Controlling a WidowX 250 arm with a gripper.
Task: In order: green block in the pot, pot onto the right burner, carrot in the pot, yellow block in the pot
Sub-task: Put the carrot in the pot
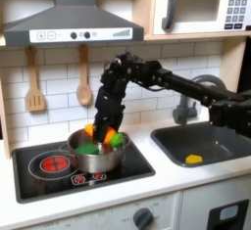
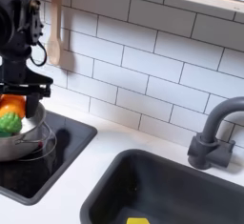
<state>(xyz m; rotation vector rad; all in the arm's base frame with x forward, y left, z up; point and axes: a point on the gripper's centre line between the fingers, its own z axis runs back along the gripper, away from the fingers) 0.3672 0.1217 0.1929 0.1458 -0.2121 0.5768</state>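
- White subway tiles back a toy kitchen with a pale bench, a grey range hood and a microwave up on the wall.
- Round, shiny and low-walled, the steel pot sits on the black glass stovetop, on the burner toward the first exterior view's right; in the second exterior view its polished wall catches the light at the frame's left edge.
- Inside the pot lies the small bright green block, and the stubby orange carrot with its green tip is between the claw's fingers at the pot's mouth; in the second exterior view an orange piece and a knobbly green piece show above the rim, touching each other.
- A dark grey basin with rounded corners, the sink is set into the bench, and the yellow block rests on its floor.
- Beside the basin curves a dark matte faucet.
- Two wooden utensils hang on the tiles.
- Black and jointed, the arm reaches down to the pot; the claw hangs just over the pot's contents, and how far it is parted cannot be told.
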